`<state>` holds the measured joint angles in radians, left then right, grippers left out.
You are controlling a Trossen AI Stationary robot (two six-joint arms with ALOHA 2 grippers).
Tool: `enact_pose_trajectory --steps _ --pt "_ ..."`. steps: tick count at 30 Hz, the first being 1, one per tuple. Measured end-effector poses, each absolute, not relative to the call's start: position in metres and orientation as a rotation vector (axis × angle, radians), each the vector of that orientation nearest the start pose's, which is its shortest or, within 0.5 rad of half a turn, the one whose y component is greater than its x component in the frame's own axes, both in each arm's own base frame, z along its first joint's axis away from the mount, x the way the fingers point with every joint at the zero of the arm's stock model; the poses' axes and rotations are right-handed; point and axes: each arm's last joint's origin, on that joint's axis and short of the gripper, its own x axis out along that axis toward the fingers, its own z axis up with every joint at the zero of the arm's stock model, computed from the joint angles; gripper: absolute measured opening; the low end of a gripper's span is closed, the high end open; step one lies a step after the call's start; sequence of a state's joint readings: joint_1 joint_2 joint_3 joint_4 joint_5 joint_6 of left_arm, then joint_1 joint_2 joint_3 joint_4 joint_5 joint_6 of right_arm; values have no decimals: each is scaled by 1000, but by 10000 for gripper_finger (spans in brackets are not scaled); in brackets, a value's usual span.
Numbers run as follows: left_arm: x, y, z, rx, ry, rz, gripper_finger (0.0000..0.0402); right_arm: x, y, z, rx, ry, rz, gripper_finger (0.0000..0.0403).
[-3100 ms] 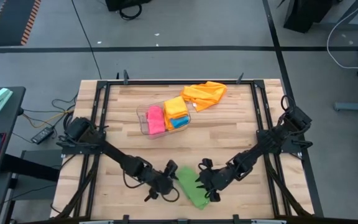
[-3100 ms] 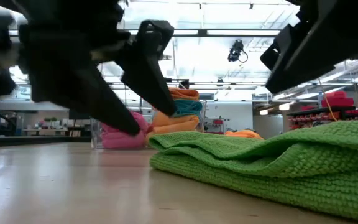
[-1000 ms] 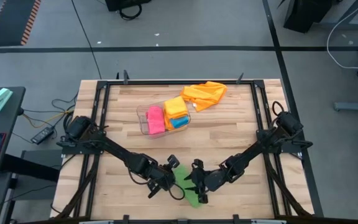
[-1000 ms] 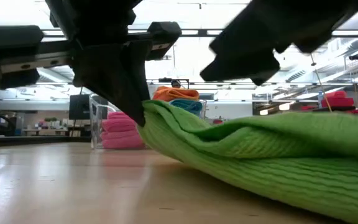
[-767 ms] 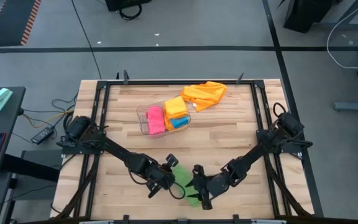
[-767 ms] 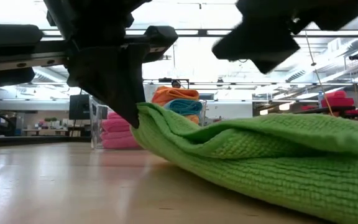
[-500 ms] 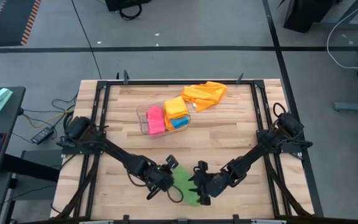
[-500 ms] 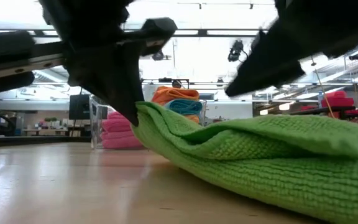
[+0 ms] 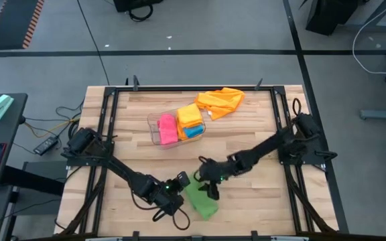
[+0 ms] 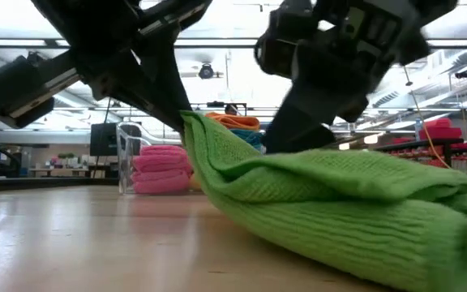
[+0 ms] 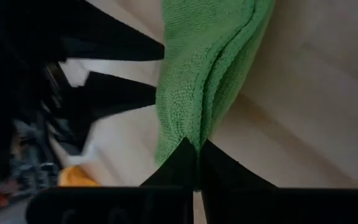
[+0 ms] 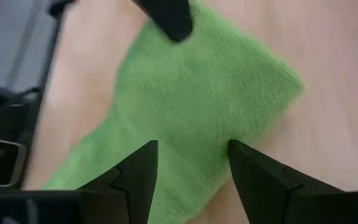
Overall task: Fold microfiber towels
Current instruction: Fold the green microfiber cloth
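Observation:
A green microfiber towel (image 9: 199, 199), folded into a thick strip, lies on the table's near middle. My left gripper (image 9: 181, 182) is shut on its far left corner, which is raised off the wood (image 10: 186, 122). My right gripper (image 9: 206, 186) stands open just over the towel's far part, its fingers spread above the cloth (image 12: 188, 165). I cannot tell whether they touch it. Pink, orange and blue towels are stacked in a clear bin (image 9: 151, 127). My left gripper pinches the green towel's corner (image 11: 188, 134) between its two shut fingers, where several folded layers meet. The fingers slant down at it from the table's left side. That corner is lifted and the cloth slopes down from it; the rest of the towel (image 10: 347, 219) lies on the table.
A loose orange towel (image 9: 221, 100) lies crumpled at the far edge, right of the bin. The bin's wall (image 10: 126, 158) shows behind the green towel in the low view. Bare wood spreads to the left and right of the towel.
My right gripper has drawn back toward the table's far edge, off the towel's near right part, staying open. My left gripper has rolled and shut on the towel; the towel's held corner now stands steeper and the folded bundle lies uncovered.

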<state>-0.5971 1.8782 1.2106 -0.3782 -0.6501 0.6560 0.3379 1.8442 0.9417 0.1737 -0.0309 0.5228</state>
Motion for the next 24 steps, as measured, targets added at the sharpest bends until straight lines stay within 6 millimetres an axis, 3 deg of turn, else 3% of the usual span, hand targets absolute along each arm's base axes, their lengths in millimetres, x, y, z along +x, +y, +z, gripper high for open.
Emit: enact_pose_trajectory --steps 14,24 --pt "319 -197 173 1315 858 -213 14 358 40 142 575 832 440 259" --pt "320 -196 176 1381 853 -105 16 361 34 143 574 786 472 280"
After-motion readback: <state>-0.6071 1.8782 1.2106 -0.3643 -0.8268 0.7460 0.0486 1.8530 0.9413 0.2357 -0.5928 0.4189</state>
